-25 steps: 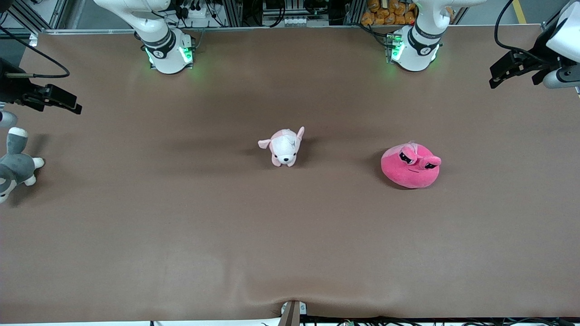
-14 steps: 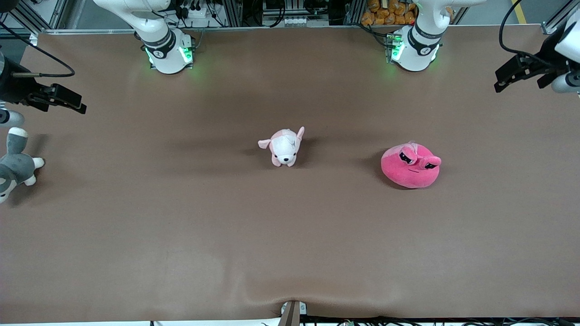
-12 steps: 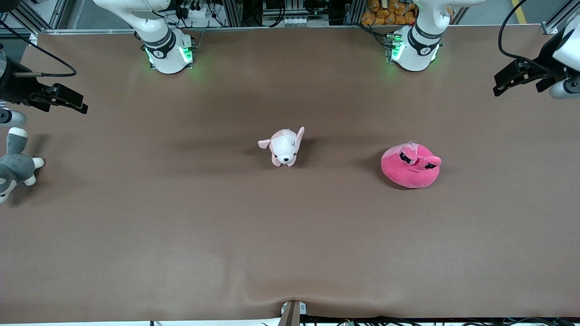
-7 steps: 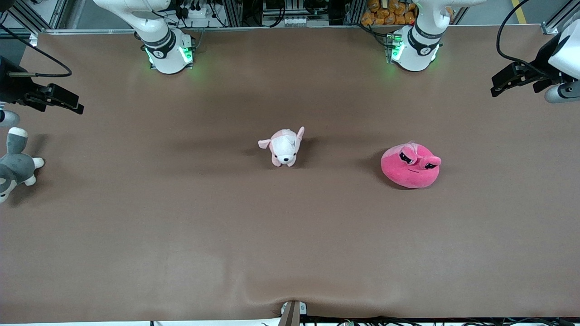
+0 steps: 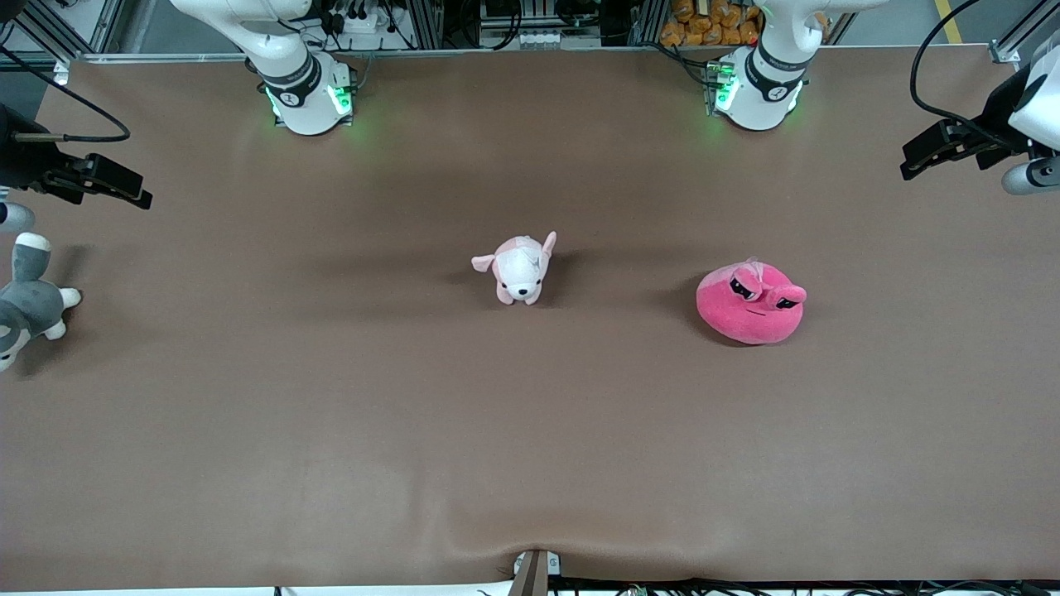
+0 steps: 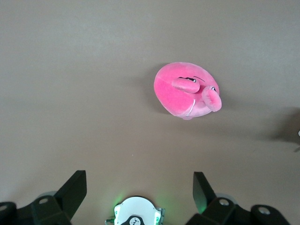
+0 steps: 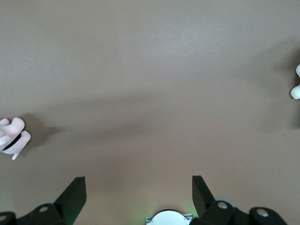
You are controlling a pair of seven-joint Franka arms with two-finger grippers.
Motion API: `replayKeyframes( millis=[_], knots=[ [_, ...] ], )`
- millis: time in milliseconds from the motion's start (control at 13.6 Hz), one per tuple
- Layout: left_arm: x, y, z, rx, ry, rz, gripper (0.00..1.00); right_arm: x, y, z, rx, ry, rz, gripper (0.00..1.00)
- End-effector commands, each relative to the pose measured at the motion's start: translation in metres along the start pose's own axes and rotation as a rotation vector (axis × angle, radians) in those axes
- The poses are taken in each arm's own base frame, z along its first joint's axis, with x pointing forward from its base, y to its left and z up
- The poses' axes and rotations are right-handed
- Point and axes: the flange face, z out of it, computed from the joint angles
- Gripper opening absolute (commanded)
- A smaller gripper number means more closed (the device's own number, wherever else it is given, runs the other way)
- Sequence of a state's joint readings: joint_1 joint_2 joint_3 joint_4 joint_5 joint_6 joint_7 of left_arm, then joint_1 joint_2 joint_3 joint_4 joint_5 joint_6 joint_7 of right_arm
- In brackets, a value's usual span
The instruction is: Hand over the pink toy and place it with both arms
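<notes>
**Two arms held wide over the bench as pink toy sat untouched**

At the right arm's end of the bench (image 5: 530, 463), a grey-and-white plush animal (image 5: 25, 306) lay at the edge of the brown cover, with the right tool (image 5: 124, 192) hanging in the air above the bench just beside it, its two fingers (image 7: 75, 192) spread wide and holding nothing. Near the middle of the bench stood a pale pink-and-white puppy plush (image 5: 519, 269), well apart from both tools. Toward the left arm's end rested the pink toy (image 5: 751, 303), round and hot pink, eyes half-lidded, sitting on the cover a little nearer to the front camera than the puppy. The left tool (image 5: 923, 157) hung above the bench's edge at that end, well apart from the toy, its fingers (image 6: 75, 190) also spread wide and empty. The two white arm bases, lit green, stood along the bench's edge farthest from the front camera.
</notes>
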State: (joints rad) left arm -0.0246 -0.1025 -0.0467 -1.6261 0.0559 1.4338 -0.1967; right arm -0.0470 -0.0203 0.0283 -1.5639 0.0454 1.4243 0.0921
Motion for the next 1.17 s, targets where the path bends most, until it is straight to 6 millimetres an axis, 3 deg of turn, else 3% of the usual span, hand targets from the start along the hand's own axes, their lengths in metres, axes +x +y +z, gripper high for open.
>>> replayKeyframes(
  millis=[0, 293, 659, 953, 1099],
  knots=[
    [-0.001, 0.0, 0.001, 0.008, -0.01, -0.03, 1.0, -0.001, -0.001, -0.002, 0.009, -0.003, 0.015, 1.0],
    [0.0, 0.003, 0.008, 0.012, -0.026, -0.039, 1.0, -0.001, 0.013, -0.004, 0.014, 0.0, 0.039, 1.0],
    [0.001, 0.006, 0.031, 0.021, -0.056, -0.155, 1.0, -0.001, 0.01, -0.004, 0.015, -0.004, 0.035, 1.0],
    [0.006, 0.0, 0.04, 0.013, -0.039, -0.182, 1.0, -0.001, 0.017, -0.006, 0.017, 0.0, 0.046, 1.0],
    [0.009, -0.016, 0.052, 0.013, -0.054, -0.24, 1.0, -0.001, 0.021, -0.008, 0.02, 0.003, 0.053, 1.0]
  ],
)
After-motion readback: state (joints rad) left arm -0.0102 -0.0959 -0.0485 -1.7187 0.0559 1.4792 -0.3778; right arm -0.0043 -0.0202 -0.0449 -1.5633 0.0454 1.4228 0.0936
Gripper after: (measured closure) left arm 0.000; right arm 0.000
